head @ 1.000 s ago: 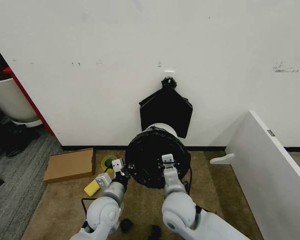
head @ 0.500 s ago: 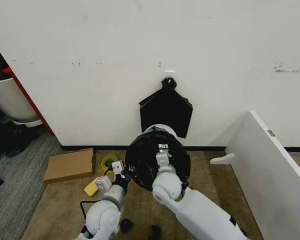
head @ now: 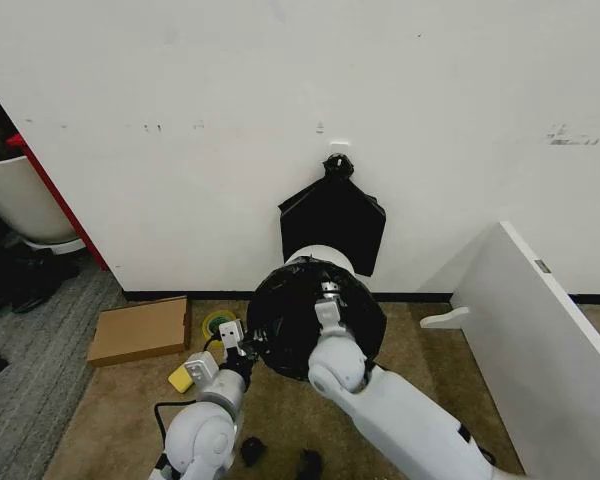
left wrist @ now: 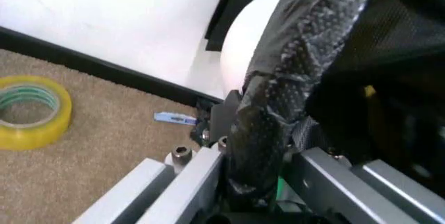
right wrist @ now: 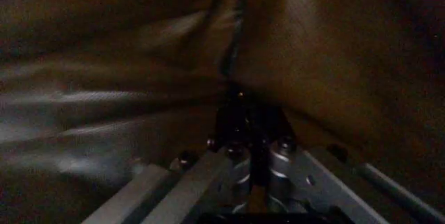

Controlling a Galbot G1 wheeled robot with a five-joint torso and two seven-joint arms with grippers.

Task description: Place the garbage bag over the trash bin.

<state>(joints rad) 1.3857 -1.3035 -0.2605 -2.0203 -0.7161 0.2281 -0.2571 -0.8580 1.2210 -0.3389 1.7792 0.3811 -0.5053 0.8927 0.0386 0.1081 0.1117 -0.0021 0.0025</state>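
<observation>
Tan carpet, glossy crinkled garbage bag lining white trash bin

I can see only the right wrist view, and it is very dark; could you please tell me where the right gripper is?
Observer: In the head view the right gripper is inside the mouth of the trash bin, surrounded by the black garbage bag.
Operator: Thank you. And where is the left gripper?
Observer: The left gripper is at the bin's left rim. The left wrist view shows it shut on a fold of the bag's edge.
Operator: Does the bag cover the whole rim?
Observer: No. On the side toward the wall, bare white bin shows beyond the bag.
</observation>
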